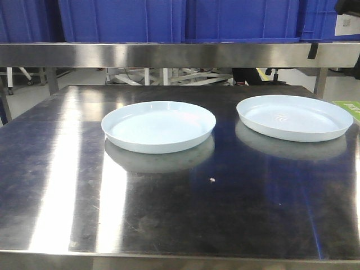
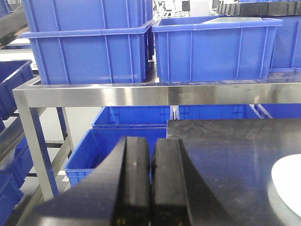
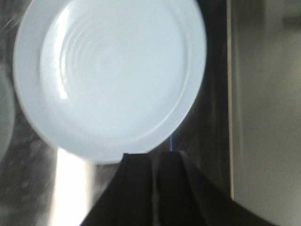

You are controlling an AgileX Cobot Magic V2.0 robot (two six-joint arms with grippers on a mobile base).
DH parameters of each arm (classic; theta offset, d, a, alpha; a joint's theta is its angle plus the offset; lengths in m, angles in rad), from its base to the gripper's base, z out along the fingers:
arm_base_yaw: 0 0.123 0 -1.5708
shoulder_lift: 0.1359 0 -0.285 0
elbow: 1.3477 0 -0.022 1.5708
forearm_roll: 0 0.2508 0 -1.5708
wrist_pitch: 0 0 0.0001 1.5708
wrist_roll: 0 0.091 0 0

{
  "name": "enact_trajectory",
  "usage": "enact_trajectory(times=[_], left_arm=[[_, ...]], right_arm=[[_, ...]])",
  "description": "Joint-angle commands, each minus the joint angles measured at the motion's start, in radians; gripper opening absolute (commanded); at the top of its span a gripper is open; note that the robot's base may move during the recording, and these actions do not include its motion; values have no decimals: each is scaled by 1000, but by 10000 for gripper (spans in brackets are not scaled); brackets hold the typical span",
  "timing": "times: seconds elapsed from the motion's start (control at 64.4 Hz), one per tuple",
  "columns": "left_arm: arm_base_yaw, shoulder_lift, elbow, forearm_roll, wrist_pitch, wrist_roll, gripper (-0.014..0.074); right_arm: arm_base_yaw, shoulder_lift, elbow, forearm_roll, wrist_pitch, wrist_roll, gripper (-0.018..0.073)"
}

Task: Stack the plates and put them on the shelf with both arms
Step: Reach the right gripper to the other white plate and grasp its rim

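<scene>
Pale blue-white, the left plate (image 1: 158,126) and right plate (image 1: 295,116) lie apart, unstacked, on the steel tabletop (image 1: 169,214), with the shelf (image 1: 169,54) beyond carrying blue crates (image 1: 124,19). The left gripper (image 2: 151,141), at the table's left edge, and the right gripper (image 3: 154,155), over the right plate's rim, are both clenched empty.

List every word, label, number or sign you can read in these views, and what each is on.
No text can be read anywhere.
White sticker on the top-right blue crate: print too blurred to read.
Green panel at the right edge: pale marks, too small to read.
Left plate, right plate, shelf rail: no marking.
</scene>
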Motion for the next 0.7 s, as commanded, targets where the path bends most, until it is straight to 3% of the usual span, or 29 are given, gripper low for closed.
enact_trajectory(times=[0.0,0.124,0.373,0.684], left_arm=[[3,8,-28,-10,-88,-3,82],[3,8,-28,-10,-88,-3,82],[3,8,-28,-10,-88,-3,82],[3,8,-28,-10,-88,-3,82]], right_arm=[[-20,33,-109,-14,0,-6,302],[-25,142,-218,-36,20,-11,365],[-25,286,-361,-50,42,-43,365],[-25,344,-375,-112,55,-66,364]])
